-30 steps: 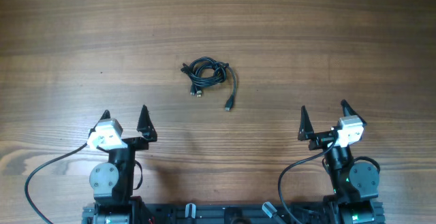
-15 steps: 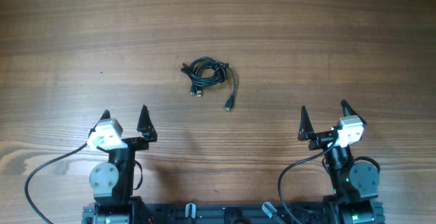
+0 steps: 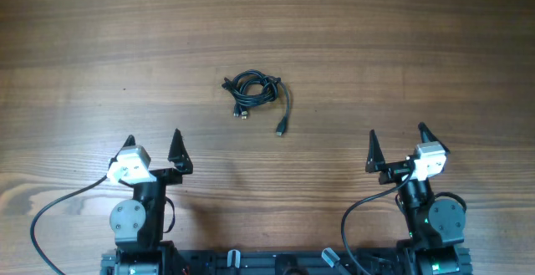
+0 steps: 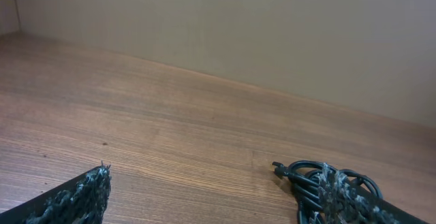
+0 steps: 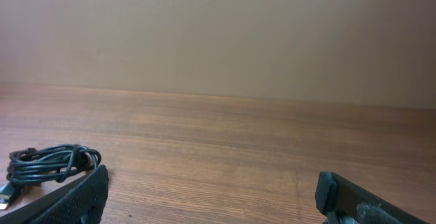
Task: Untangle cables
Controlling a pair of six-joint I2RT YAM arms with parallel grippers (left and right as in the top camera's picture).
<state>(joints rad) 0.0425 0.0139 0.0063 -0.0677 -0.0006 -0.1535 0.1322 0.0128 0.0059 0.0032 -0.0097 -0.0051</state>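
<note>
Black cables [image 3: 255,93] in a knot on wooden table [image 3: 418,41], plug end [image 3: 281,130] alongside.

I take this for a robotics lab bench. I sit at a broad brown wood-grain tabletop [image 3: 418,41] that ends against a plain, flat beige wall [image 4: 272,40]. My two black-jointed arms, the left arm [image 3: 138,216] and the right arm [image 3: 435,216], stand side by side on a black metal mounting rail [image 3: 276,262] along the near edge. A thick black wire [image 3: 67,196] loops from the left arm across the wood, and a second thick black wire [image 3: 345,225] curves off the right arm. My left gripper [image 3: 153,135] and right gripper [image 3: 397,129] each carry a white plastic block [image 3: 131,165] at the wrist. One view looks straight down on the whole bench.
</note>
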